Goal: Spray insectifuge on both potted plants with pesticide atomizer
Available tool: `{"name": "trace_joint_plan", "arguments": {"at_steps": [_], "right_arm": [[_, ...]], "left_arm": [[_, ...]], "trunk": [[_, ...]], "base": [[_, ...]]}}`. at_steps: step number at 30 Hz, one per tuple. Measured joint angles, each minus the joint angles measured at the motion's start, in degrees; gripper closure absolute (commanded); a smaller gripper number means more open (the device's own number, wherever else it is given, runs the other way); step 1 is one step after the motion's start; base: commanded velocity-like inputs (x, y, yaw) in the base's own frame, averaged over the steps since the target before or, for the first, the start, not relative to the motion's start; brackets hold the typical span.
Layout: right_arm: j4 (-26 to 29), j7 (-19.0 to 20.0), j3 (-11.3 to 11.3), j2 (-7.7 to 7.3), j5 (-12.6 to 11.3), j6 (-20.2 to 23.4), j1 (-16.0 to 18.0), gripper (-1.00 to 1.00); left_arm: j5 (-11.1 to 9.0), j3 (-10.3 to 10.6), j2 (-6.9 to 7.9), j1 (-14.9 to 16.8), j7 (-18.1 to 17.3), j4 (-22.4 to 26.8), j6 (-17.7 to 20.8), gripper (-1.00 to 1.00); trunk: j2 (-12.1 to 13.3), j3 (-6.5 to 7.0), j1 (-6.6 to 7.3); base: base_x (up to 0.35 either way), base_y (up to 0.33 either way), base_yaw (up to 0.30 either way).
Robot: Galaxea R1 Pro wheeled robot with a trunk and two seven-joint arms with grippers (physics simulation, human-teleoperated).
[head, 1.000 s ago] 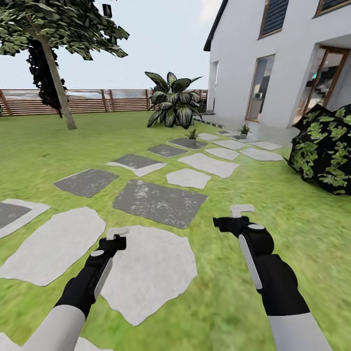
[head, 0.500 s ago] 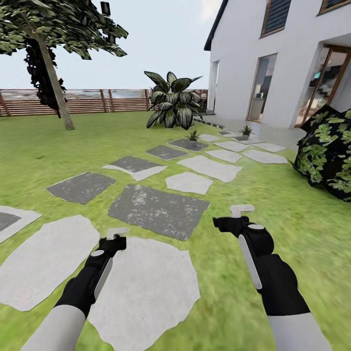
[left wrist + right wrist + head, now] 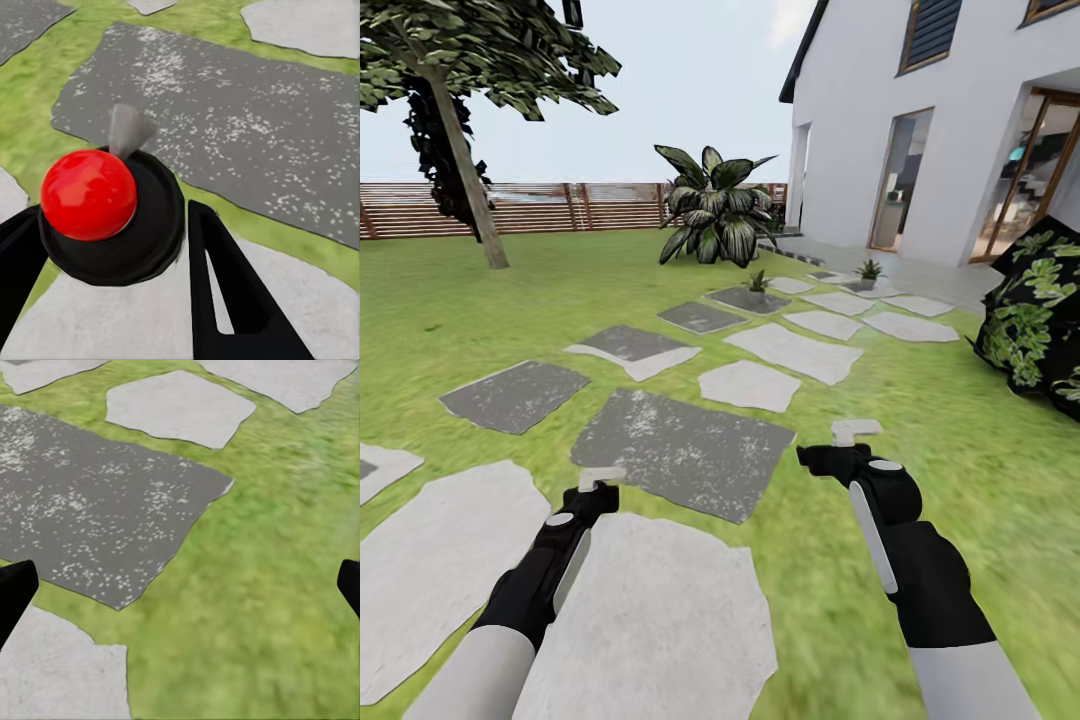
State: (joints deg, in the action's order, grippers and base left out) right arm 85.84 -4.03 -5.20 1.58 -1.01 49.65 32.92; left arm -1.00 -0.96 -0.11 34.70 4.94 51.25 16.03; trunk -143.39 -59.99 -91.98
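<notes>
Operator: Report position of the task items.

Technician: Both potted plants stand far ahead on the stone slabs [image 3: 685, 445] near the house [image 3: 920, 120]: one [image 3: 757, 282] in front of the big broad-leaved plant [image 3: 715, 205], the other [image 3: 869, 270] toward the doorway. The pesticide atomizer cannot be identified at this range.

Operator: Arm configuration?

Technician: Both arms are held low and forward, judged a carry posture for driving across the lawn [image 3: 440, 300]. The right gripper [image 3: 180, 585] has its fingers spread wide with nothing between them. The left gripper [image 3: 112, 247] fingers are parted, nothing gripped; a red ball on a black mount [image 3: 88, 193] sits between them, apparently rig hardware.
</notes>
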Motion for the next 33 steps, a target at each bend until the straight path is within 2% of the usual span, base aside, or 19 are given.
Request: {"name": "trace_joint_plan", "arguments": {"at_steps": [33], "right_arm": [[0.0, 0.0, 0.0, 0.01, 0.0, 0.0, 0.0, -1.0]], "left_arm": [[0.0, 0.0, 0.0, 0.0, 0.0, 0.0, 0.0, 1.0]], "trunk": [[0.0, 0.0, 0.0]], "base": [[0.347, 0.0, 0.0]]}}
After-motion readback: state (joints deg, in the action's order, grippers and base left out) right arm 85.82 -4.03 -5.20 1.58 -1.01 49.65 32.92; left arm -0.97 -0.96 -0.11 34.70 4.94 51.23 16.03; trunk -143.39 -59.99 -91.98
